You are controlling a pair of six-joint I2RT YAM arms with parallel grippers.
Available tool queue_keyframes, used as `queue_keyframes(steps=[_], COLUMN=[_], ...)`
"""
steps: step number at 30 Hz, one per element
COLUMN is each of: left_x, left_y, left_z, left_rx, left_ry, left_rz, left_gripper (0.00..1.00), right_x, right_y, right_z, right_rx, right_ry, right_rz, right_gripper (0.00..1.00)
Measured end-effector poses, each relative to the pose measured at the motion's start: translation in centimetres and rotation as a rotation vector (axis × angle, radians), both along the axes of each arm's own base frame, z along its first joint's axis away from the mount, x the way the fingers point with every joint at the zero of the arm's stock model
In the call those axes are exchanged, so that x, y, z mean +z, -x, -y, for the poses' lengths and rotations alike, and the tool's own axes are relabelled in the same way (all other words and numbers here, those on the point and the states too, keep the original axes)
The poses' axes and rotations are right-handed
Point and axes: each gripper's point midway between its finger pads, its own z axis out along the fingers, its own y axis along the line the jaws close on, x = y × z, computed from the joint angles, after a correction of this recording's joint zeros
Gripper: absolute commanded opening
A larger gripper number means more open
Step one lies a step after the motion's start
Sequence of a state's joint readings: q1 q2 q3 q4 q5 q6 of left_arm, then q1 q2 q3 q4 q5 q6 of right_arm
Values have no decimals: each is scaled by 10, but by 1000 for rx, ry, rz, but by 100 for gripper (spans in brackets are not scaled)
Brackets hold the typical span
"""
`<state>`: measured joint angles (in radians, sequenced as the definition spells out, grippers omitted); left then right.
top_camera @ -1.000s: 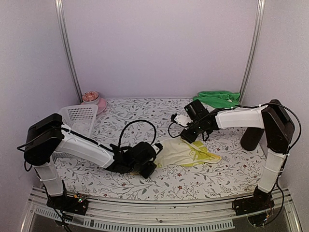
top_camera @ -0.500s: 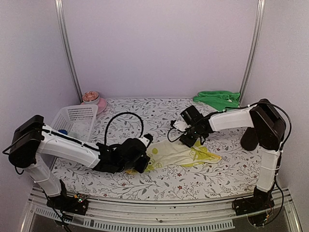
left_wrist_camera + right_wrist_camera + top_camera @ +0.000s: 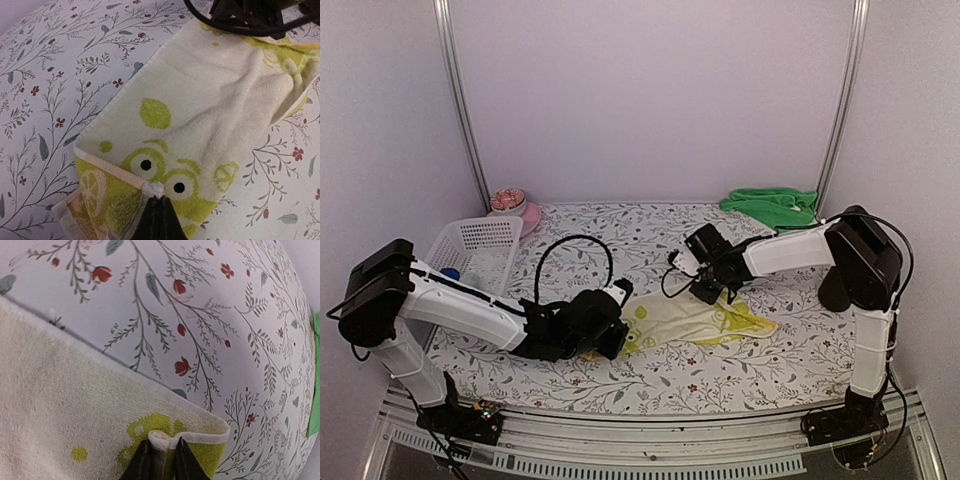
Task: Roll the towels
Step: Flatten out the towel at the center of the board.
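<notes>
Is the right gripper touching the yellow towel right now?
Touching. The right wrist view shows the right gripper pinching the yellow towel by its hemmed corner, cloth squeezed between both fingers.

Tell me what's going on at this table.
Both arms are working on the yellow-lime towel, which lies spread on the floral table and is not rolled yet. The left tool is shut on its near-left corner. The right tool pinches the hem at a corner on its far side. The green towel lies bunched at the far right, untouched.
</notes>
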<state>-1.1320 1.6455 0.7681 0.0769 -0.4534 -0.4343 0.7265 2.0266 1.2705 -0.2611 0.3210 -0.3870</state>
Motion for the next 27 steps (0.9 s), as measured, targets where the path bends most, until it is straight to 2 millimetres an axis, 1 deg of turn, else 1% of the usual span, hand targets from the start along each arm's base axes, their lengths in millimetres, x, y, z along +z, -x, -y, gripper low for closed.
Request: queue_keyframes(steps=[2,8,11,13,16,17,18,19,21,22,24,25,27], left_x=[0,-4,-1,7,29,39,52,64,88,97,107,107,99], left_y=[0,0,-5,-11,-25,-30,-36,-40,-45,-46,-45,-42,-37], left_z=[0,-6,-9,-15,-28,-32,-37,-41,-48,-50,-55,-57,-61], left_rx=[4,18,36,56,95,108,118,126,137,141,138,135,121], left_ry=[3,-6,-5,7,38,54,70,88,124,140,161,168,168], left_rz=[0,3,15,28,69,89,113,139,187,207,230,235,225], left_gripper=[0,0,0,0,0,0,0,0,0,0,0,0,0], right_x=[1,2,13,31,74,92,106,128,154,164,170,168,157], right_y=[0,-1,-1,-3,-6,-10,-13,-20,-23,-20,-9,4,27], right_z=[0,0,-2,-3,-4,-2,0,4,8,10,14,13,10], right_rx=[0,3,17,25,59,67,75,88,131,164,227,284,360], right_ry=[4,4,-16,-51,-150,-188,-219,-264,-324,-347,-366,-369,-365], right_rz=[5,9,17,32,65,79,88,108,127,126,107,77,20], right_gripper=[3,3,3,3,2,2,2,2,3,3,3,3,5])
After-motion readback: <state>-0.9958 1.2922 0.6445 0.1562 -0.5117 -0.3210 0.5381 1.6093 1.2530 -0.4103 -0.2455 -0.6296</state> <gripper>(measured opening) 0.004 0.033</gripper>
